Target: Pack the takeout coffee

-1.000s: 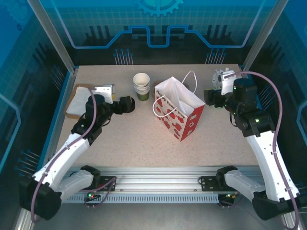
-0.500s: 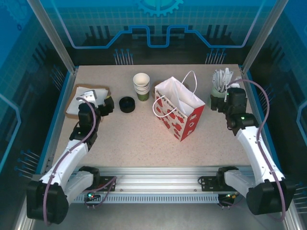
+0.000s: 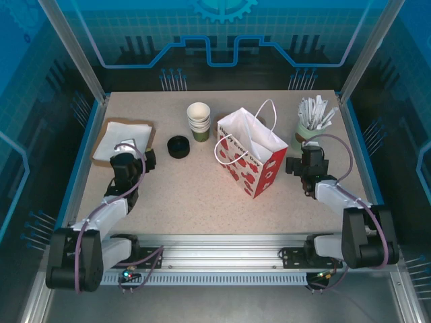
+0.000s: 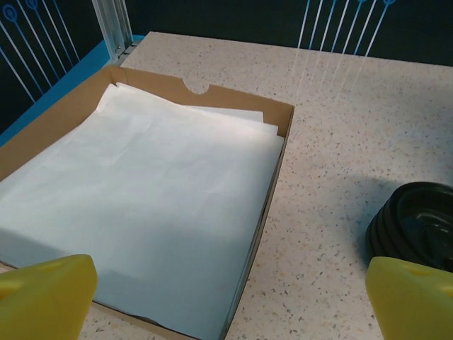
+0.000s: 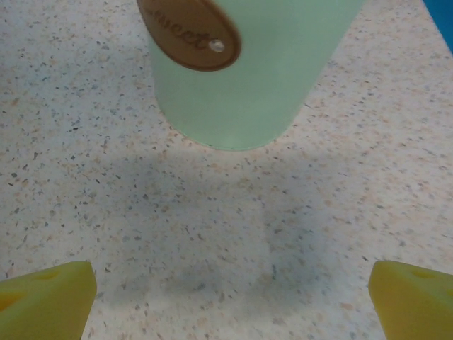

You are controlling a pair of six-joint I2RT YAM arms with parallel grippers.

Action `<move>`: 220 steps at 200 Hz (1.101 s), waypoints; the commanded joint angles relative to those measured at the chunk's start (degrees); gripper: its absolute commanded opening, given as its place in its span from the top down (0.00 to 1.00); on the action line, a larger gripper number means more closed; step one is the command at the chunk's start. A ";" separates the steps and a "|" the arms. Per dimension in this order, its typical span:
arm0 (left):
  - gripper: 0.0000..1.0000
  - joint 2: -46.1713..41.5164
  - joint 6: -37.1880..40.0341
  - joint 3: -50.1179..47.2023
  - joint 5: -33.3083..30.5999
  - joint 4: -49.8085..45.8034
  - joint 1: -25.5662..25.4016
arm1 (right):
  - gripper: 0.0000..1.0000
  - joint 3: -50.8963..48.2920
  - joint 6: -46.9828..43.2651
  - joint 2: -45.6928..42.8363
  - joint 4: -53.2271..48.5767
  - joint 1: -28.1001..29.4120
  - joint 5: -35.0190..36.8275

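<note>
The takeout coffee, a green cup with a black lid, is out of view. A red and white paper bag (image 3: 252, 158) with white handles stands open at the table's middle. My left gripper (image 3: 133, 156) hovers open near the front corner of the napkin tray; in its wrist view the left gripper (image 4: 230, 301) has both yellow fingertips wide apart with nothing between them. My right gripper (image 3: 301, 163) rests low to the right of the bag, in front of the pale green holder. The right gripper (image 5: 230, 301) is open over bare table.
A stack of lidless white-rimmed cups (image 3: 199, 121) stands behind the bag. Loose black lids (image 3: 178, 146) (image 4: 414, 223) lie left of it. A cardboard tray (image 3: 141, 125) (image 4: 279, 117) holds white napkins. The pale green holder (image 3: 311, 121) (image 5: 241, 78) holds white sticks at the back right.
Both arms have pulled back toward the near edge and dropped lower. The left gripper left the black lids; the right gripper came forward from the holder.
</note>
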 commanded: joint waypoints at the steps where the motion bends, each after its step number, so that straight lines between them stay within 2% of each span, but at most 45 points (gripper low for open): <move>1: 0.01 3.77 2.15 -0.71 2.62 9.37 0.56 | 0.00 0.34 -1.74 2.32 11.42 0.94 -1.20; 15: 0.01 6.43 1.63 -1.12 3.38 12.69 0.55 | 0.00 -0.60 -3.77 2.68 15.35 2.03 -1.41; 55: 0.01 11.73 2.02 0.19 6.73 14.12 0.82 | 0.00 -5.52 -8.42 1.61 26.91 2.27 -2.41; 84: 0.01 11.73 1.84 0.26 7.54 13.92 1.03 | 0.00 -7.13 -6.99 0.74 29.44 0.62 -6.32; 99: 0.01 11.70 1.70 -0.41 9.36 15.05 1.07 | 0.00 -8.97 -6.55 1.09 34.07 0.25 -9.04; 120: 0.01 14.35 1.08 -3.22 15.54 25.48 1.01 | 0.00 -10.46 -7.03 3.62 39.31 0.26 -11.04; 171: 0.01 25.02 1.48 -4.53 15.13 38.57 0.91 | 0.00 -12.18 -7.45 9.92 47.70 0.14 -12.77; 180: 0.01 23.87 1.12 -3.50 14.78 34.80 0.91 | 0.00 -11.64 -7.67 10.98 48.63 0.20 -13.05; 204: 0.01 23.98 0.79 -0.05 13.17 28.23 0.83 | 0.00 -6.60 -7.17 11.41 39.06 -0.01 -12.96; 220: 0.01 24.02 1.15 0.26 12.64 27.64 0.49 | 0.00 -6.16 -7.55 11.62 38.35 0.05 -13.18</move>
